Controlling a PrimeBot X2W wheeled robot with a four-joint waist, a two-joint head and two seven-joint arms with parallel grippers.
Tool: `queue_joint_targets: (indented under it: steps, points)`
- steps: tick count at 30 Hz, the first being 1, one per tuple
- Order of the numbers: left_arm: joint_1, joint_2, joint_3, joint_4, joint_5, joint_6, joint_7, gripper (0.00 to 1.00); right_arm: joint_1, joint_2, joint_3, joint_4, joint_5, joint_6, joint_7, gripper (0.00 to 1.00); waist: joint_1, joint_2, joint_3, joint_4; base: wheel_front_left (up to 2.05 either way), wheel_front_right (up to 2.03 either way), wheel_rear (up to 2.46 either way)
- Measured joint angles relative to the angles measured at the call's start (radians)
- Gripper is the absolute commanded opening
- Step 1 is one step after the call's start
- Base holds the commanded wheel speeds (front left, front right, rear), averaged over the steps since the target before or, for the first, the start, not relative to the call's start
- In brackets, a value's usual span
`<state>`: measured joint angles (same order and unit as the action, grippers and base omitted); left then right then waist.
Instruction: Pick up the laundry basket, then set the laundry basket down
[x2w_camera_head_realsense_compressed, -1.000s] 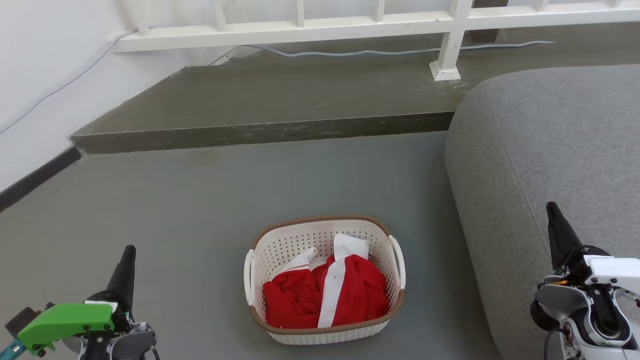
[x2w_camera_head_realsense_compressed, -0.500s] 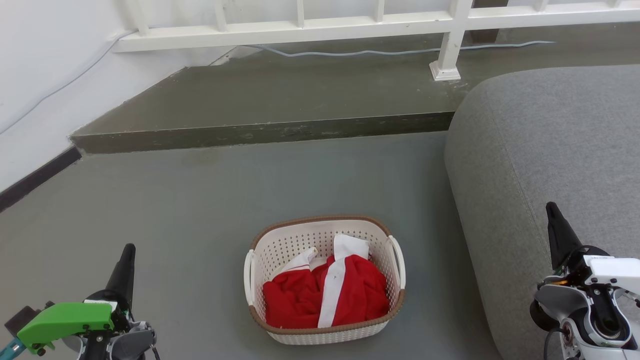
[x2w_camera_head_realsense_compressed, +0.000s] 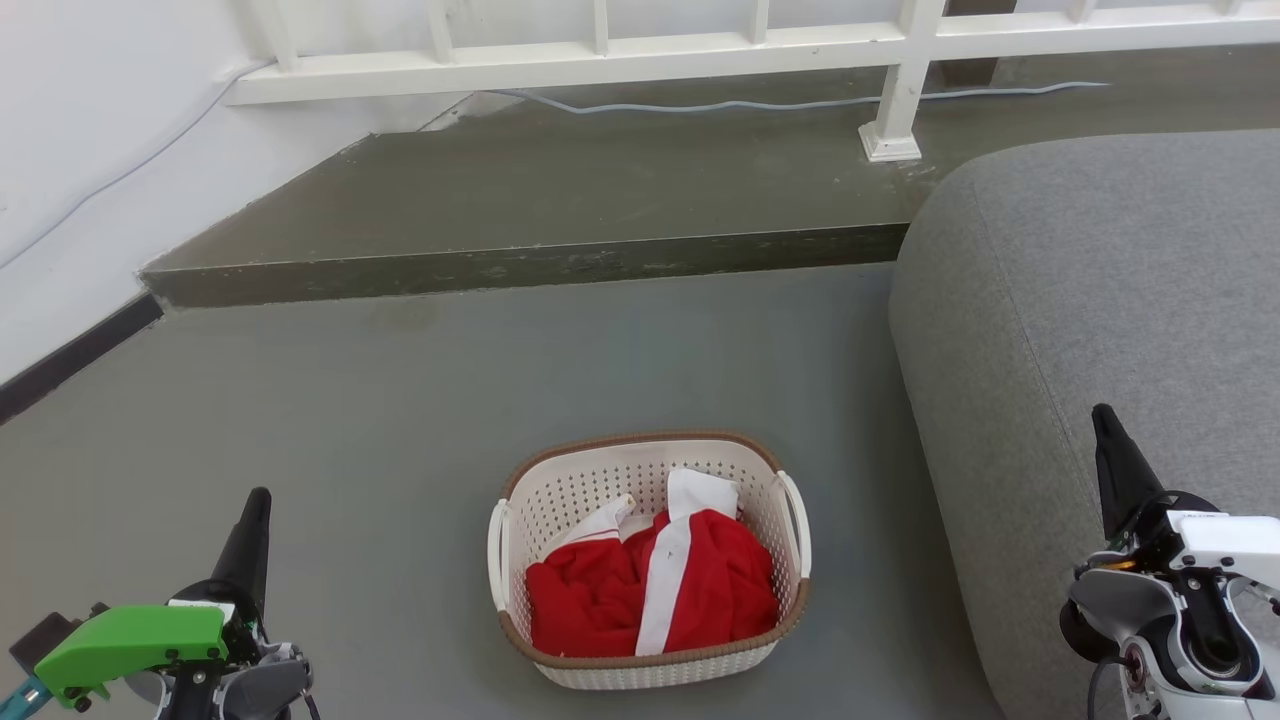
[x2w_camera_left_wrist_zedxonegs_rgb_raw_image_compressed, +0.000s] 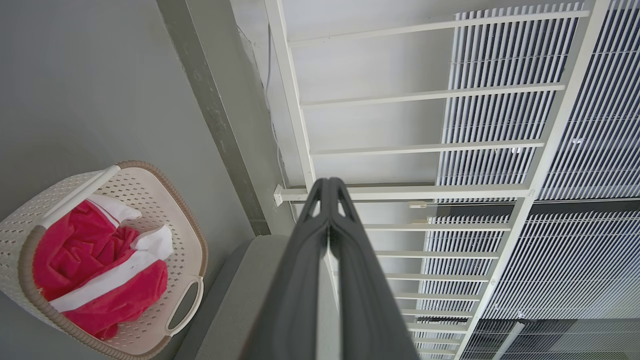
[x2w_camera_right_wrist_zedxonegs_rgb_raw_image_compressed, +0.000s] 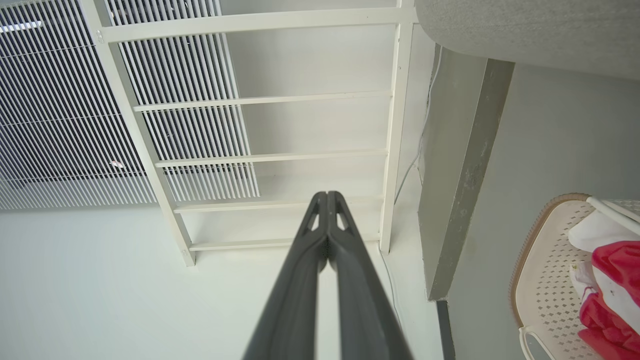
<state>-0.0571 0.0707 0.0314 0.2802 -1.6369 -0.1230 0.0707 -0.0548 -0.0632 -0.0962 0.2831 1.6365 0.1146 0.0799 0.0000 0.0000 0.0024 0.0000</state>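
At the lower left, the left gripper (x2w_camera_head_realsense_compressed: 259, 498) hovers over the grey floor (x2w_camera_head_realsense_compressed: 400, 400), its fingers pressed together on nothing. In the middle, the laundry basket (x2w_camera_head_realsense_compressed: 585, 487) stands on the floor with a red and white garment (x2w_camera_head_realsense_compressed: 610, 600) inside, well apart from both grippers. The right gripper (x2w_camera_head_realsense_compressed: 1101, 413), likewise pinched closed and empty, shows against the grey sofa (x2w_camera_head_realsense_compressed: 1100, 280).

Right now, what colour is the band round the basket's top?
The laundry basket has a brown, woven-look rim; clearest in head view.
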Motion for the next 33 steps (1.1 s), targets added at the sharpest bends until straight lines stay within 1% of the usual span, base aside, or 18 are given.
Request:
queue_joint_targets:
  steps: [33]
  points:
    - [0.0,-0.002,0.002,0.0,0.0,0.0,0.0,0.0,0.0,0.001,-0.002,-0.001,0.0,0.003,0.0,0.0,0.0,0.0,0.0,0.0,0.0,0.0,0.0]
